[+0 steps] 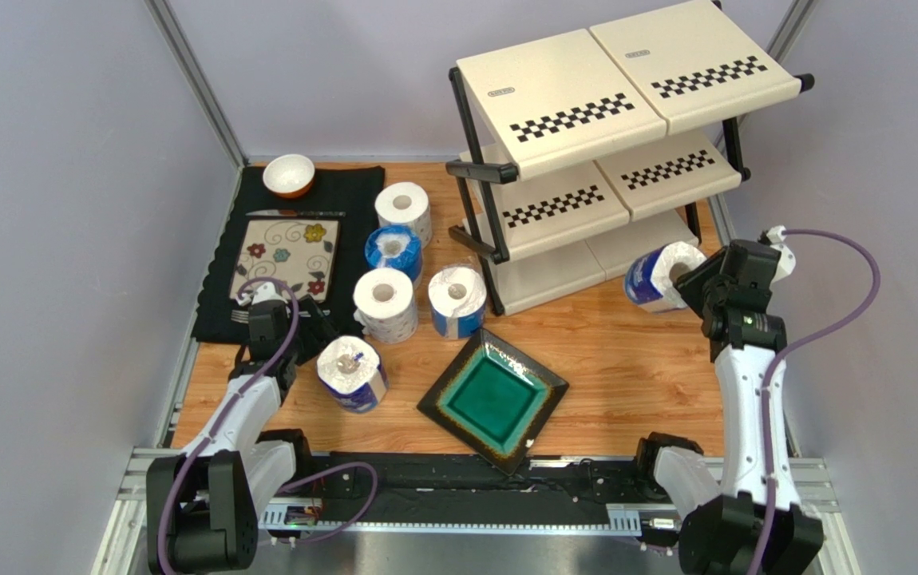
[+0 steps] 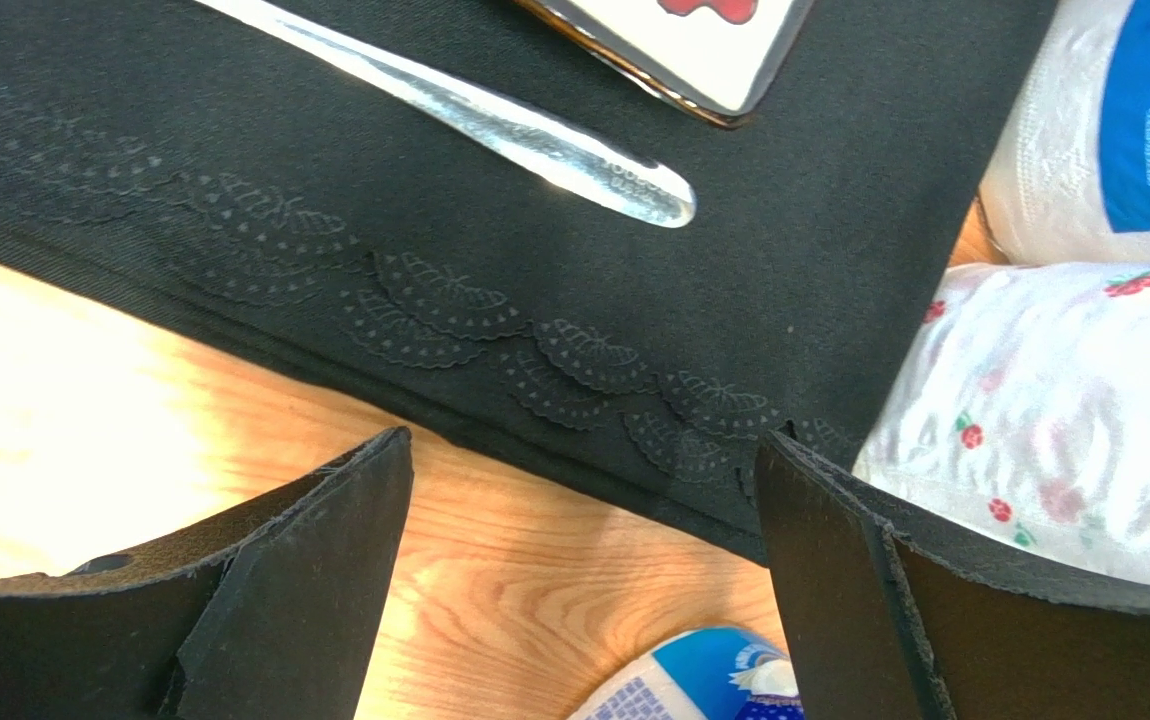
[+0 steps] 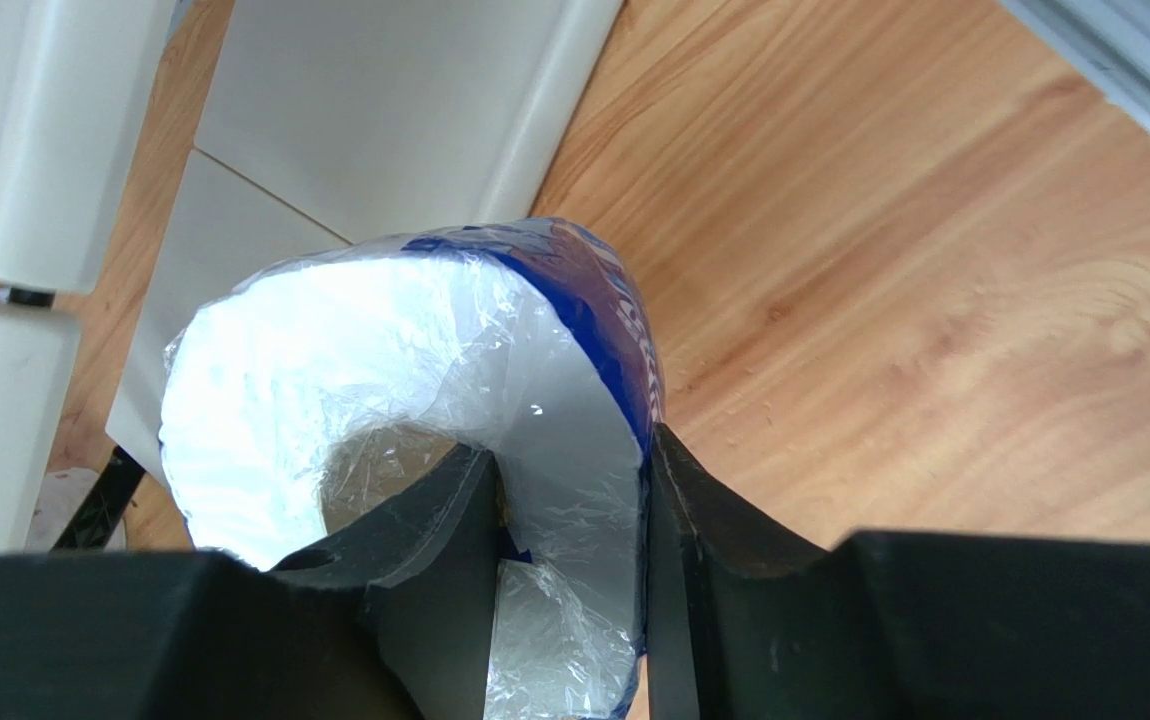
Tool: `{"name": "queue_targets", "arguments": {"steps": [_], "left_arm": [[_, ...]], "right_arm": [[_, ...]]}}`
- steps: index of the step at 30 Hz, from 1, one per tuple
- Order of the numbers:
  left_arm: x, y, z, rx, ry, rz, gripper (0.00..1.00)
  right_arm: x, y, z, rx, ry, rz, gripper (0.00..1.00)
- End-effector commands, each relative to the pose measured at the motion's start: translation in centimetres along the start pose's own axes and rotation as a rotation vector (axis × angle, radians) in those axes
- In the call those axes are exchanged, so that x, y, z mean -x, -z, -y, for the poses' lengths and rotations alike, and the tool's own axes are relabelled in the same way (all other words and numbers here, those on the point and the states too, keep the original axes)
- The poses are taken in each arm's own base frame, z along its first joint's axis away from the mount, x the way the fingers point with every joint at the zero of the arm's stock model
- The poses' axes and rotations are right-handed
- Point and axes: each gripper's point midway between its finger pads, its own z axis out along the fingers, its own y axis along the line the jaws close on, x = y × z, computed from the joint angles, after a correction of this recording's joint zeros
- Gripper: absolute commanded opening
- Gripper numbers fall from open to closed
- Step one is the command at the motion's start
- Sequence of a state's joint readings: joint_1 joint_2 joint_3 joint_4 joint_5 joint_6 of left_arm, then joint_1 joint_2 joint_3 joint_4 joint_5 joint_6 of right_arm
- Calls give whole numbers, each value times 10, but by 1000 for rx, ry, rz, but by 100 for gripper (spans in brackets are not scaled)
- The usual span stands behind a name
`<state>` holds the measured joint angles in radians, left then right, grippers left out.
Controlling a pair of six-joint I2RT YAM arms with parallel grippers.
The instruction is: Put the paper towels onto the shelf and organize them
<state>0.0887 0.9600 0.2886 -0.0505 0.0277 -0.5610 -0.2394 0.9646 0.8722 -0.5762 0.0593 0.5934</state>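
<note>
Right now the right claw (image 3: pixel 574 450) is squeezing a blue-wrapped paper towel roll (image 3: pixel 386 330), with one finger inside its hole and one outside. The roll is just beside the bottom of the shelf (image 1: pixel 620 84), at its right end. The left claw (image 2: pixel 581 450) has its fingers spread apart with nothing between them. It is over the edge of the black mat (image 2: pixel 386 180), close to a roll with little flowers (image 2: pixel 1077 405). Four other rolls (image 1: pixel 385 303) stand on the table (image 1: pixel 644 371) between mat and shelf.
</note>
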Motion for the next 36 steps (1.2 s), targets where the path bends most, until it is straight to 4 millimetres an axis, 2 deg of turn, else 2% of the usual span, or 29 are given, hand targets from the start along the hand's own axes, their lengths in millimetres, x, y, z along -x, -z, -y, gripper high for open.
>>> {"name": "queue_targets", "arguments": {"steps": [1,3,6,11,12,13,18,19,21,22,25,26,31,32,33,35,36], "left_arm": [[-3,-1,6,-30,24,-27,92],[-2,0,7,-35,23,-22,92],[-2,-1,7,-36,23,-19,92],[3,0,9,-44,21,-15,92],[3,0,9,-42,21,-13,92],[2,0,8,-40,23,-14,92],[-2,0,5,-34,30,-19,92],[-2,0,5,-33,33,-19,92],[-4,-1,4,-33,35,-21,92],[-6,-1,3,-31,35,-25,92],[-8,-1,2,-30,37,-27,92],[-7,-1,2,-29,38,-26,92],[-4,-1,5,-43,30,-23,92],[-4,-1,5,-40,30,-25,92],[-4,-1,6,-41,27,-25,92],[-4,-1,5,-38,25,-25,92],[-4,-1,5,-37,24,-24,92]], "right_arm": [[37,53,-3,-6,28,132,36],[56,75,-9,10,35,195,36],[80,96,-24,53,22,262,36],[113,118,-50,117,-16,335,35],[125,130,-58,142,-21,365,34],[130,129,-62,148,-25,366,34],[159,155,-84,207,-45,433,30],[170,168,-91,232,-48,464,30],[180,181,-98,257,-51,494,29],[191,197,-104,282,-49,531,29],[206,215,-114,307,-49,565,28],[216,229,-121,332,-51,597,29],[241,252,-149,420,-38,632,29],[251,265,-158,450,-36,657,29],[254,254,-167,464,-26,628,28],[262,252,-178,486,-21,624,28],[265,248,-193,534,-7,594,29]]}}
